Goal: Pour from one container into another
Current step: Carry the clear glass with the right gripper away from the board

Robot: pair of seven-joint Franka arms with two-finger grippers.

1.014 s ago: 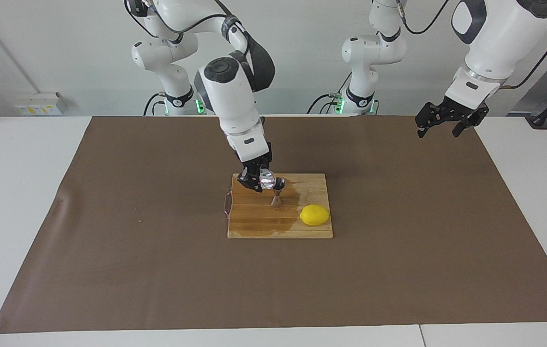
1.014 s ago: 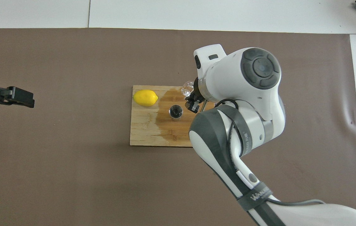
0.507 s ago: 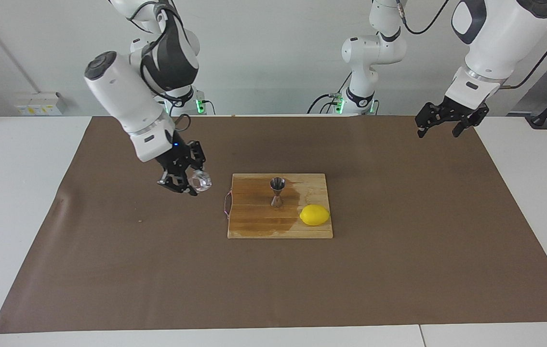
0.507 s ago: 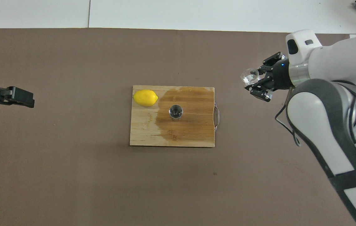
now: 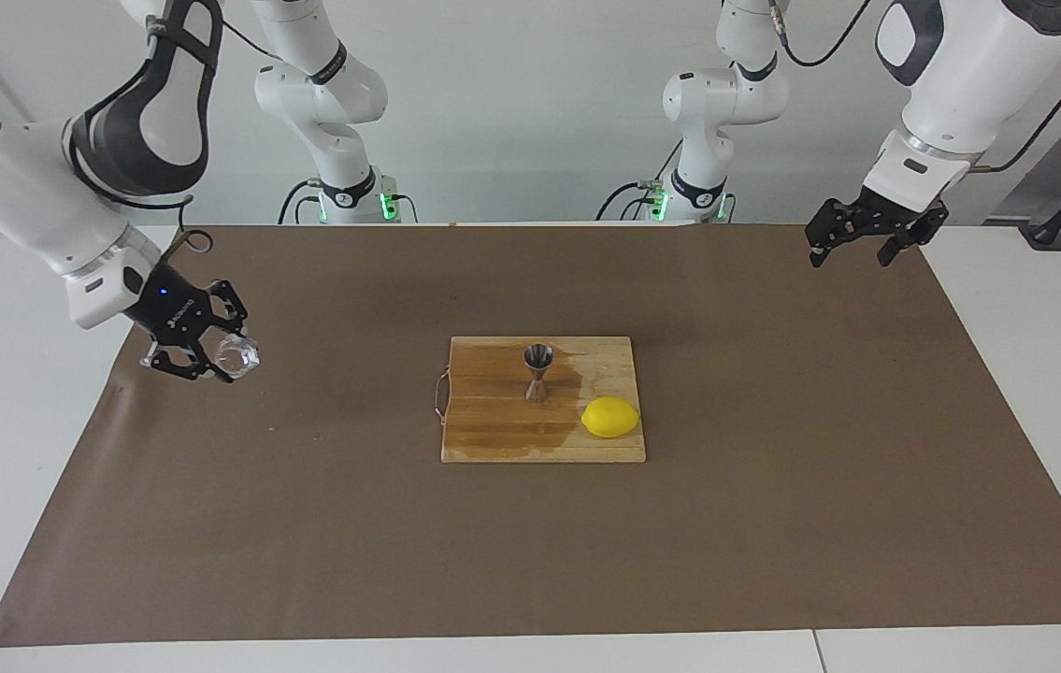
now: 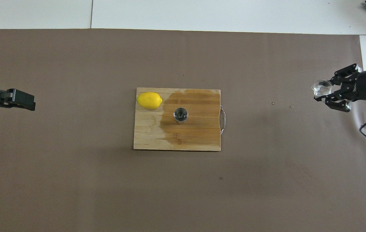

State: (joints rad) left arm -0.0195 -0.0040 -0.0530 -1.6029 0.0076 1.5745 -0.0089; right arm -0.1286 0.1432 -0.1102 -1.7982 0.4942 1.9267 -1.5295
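The clear faceted glass cup is held in my right gripper, up in the air over the brown mat at the right arm's end of the table. It also shows in the overhead view, with the right gripper shut on it and the cup tilted on its side. The steel hourglass jigger stands upright on the wooden cutting board, well apart from the cup; from above the jigger shows its open mouth. My left gripper waits open and empty over the mat at the left arm's end.
A yellow lemon lies on the board's corner beside the jigger. A dark wet patch covers much of the board. The brown mat covers the table. Small specks lie on the mat.
My right gripper has carried the glass cup away from over the jigger, off the board, out to the right arm's end of the mat. The left arm has not moved.
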